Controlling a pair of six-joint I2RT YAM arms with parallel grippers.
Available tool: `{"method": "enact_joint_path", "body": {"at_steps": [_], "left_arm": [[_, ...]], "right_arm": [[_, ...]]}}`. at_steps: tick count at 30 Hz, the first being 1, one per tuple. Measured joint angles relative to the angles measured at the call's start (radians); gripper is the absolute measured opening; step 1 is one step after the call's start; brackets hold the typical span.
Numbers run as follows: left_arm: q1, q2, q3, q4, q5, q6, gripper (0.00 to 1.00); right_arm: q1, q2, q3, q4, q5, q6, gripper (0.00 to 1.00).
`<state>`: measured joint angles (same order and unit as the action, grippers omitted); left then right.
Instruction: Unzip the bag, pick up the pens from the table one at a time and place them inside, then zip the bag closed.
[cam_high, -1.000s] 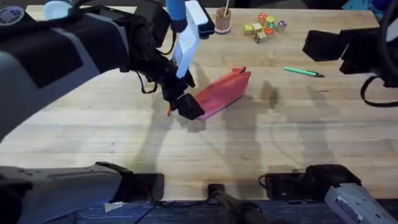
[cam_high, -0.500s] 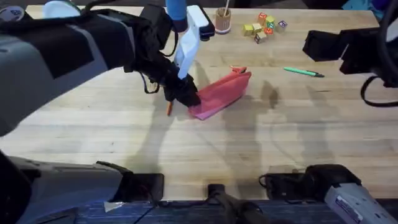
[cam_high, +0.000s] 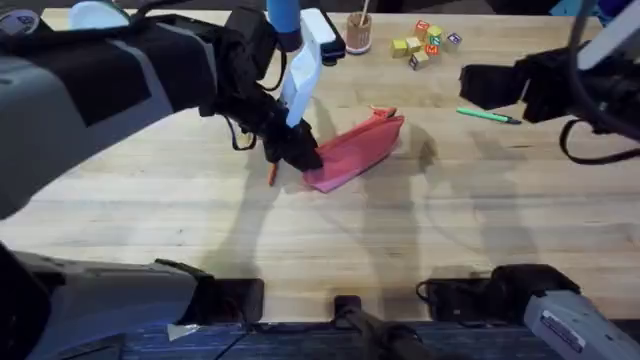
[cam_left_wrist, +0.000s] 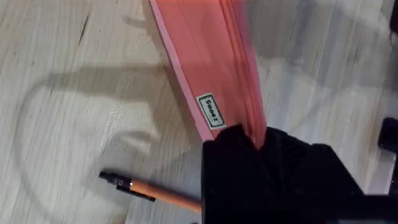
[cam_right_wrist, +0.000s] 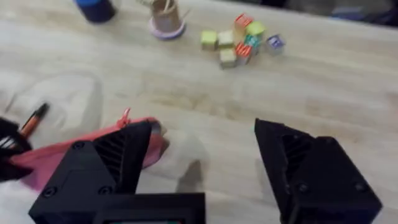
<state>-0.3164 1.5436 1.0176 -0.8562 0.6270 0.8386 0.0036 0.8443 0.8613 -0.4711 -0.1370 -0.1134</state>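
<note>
The bag (cam_high: 355, 152) lies near the middle of the bench (cam_high: 420, 230), its long axis running diagonally from the near-left end up to the far-right end, where a small red pull tab sticks up. The left tool (cam_high: 297, 150) is pressed together on the bag's near-left end; in the left wrist view its black fingers (cam_left_wrist: 261, 162) pinch the pink fabric along the top seam, so that end is anchored. The right tool (cam_right_wrist: 196, 158) hangs spread wide, well above the bench and to the right of the bag, with the pull-tab end showing behind its left finger in the right wrist view. That makes the right arm the free one for the zipper pull, and the unzipping would likely run along the diagonal toward the left tool. The bag looks zipped shut, nothing inside visible. The orange pen (cam_left_wrist: 152, 193) lies just beside the pinched end; the green pen (cam_high: 487, 116) lies well apart, far right.
</note>
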Motion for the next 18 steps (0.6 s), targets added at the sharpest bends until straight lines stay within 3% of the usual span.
{"method": "enact_joint_path", "body": {"at_steps": [18], "left_arm": [[0.0,0.0,0.0,0.0,0.0,0.0,0.042]], "right_arm": [[0.024,0.401,0.417,-0.34,-0.063,-0.013,0.996]]}}
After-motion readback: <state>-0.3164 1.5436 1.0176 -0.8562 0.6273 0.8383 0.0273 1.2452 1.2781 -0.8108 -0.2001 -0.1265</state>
